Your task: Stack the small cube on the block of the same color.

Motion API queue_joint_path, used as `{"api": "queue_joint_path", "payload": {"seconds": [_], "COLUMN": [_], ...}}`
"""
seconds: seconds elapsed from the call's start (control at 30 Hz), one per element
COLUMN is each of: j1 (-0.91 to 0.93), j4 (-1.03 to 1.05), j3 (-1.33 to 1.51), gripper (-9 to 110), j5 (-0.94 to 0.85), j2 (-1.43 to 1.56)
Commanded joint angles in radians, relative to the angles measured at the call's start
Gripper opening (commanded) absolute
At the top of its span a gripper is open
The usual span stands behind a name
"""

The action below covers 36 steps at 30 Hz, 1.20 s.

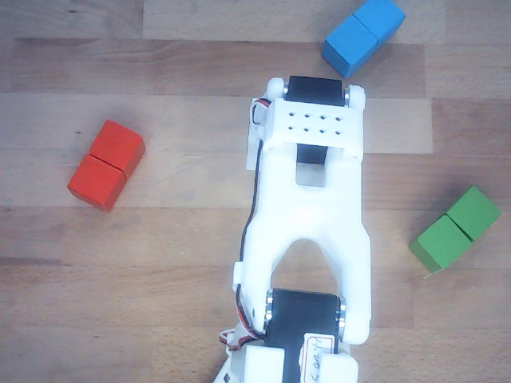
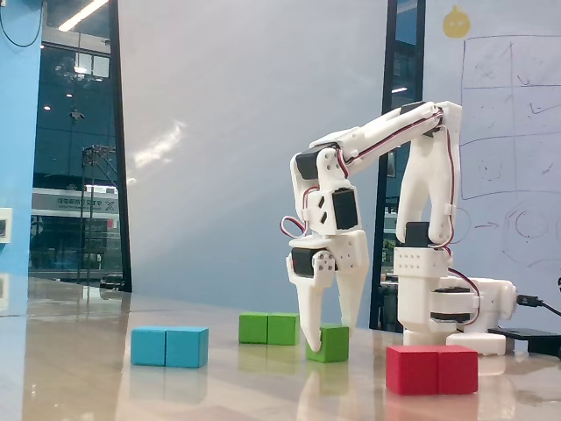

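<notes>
Fingers (image 2: 326, 342) reach down to the desk (image 2: 88, 368) and straddle the small cube (image 2: 332, 344), one tip in front of its left face and the other behind it, set narrowly about it; a firm grip cannot be confirmed. Nearest in the fixed view lies the red double block (image 2: 432, 369) at the right, then the blue double block (image 2: 170, 346) at the left. Just behind and left of the cube rests the block of the same color (image 2: 267, 329), clear of it. From above, the white arm (image 1: 307, 231) hides the cube entirely.
</notes>
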Motion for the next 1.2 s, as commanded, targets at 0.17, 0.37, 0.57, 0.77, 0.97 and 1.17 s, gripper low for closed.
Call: {"api": "queue_joint_path", "payload": {"seconds": [0.17, 0.37, 0.57, 0.77, 0.97, 1.17], "j1": [-0.003, 0.006, 0.091, 0.23, 0.387, 0.537], "j4": [-0.002, 0.0, 0.02, 0.021, 0.021, 0.021], "j3": [-0.091, -0.1, -0.258, -0.413, -0.491, -0.499], "gripper": [4, 6, 7, 7, 7, 7], "j5": [-0.006, -0.008, -0.011, -0.012, -0.012, -0.012], "j2": [0.009, 0.026, 0.063, 0.095, 0.097, 0.097]}}
